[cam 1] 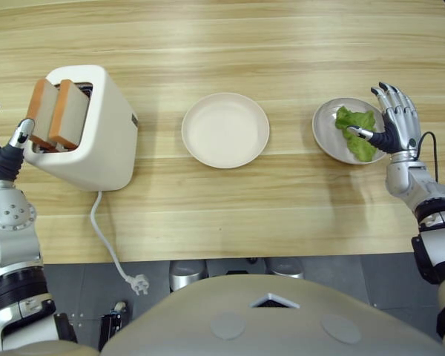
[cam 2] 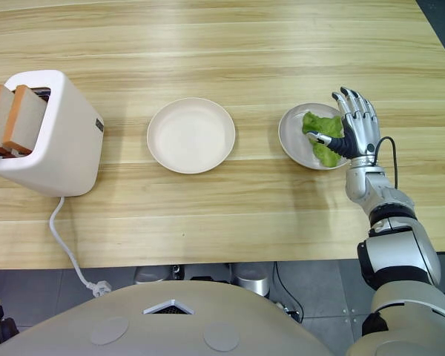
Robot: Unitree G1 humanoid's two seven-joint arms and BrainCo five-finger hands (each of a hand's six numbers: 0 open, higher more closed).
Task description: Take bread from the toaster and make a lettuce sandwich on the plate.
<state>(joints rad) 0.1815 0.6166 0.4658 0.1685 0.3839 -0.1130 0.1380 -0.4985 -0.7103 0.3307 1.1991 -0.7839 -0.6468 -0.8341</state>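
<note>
The table (cam 1: pixel 282 44) is pale honey wood, streaked lengthwise with fine darker grain. The toaster (cam 1: pixel 104 148) is off-white, and its cord (cam 1: pixel 104 237) is white too. The two bread (cam 1: pixel 68 115) slices are beige on the face with orange-brown crust. The plate (cam 1: pixel 225 130) is plain cream (a touch warmer than the toaster). The dish (cam 1: pixel 322 126) is dull silver-grey, the lettuce (cam 1: pixel 356 126) in it bright green. The right hand (cam 1: pixel 397 122) is silver with black at the palm; the left hand (cam 1: pixel 4 152) shows the same black and silver.
</note>
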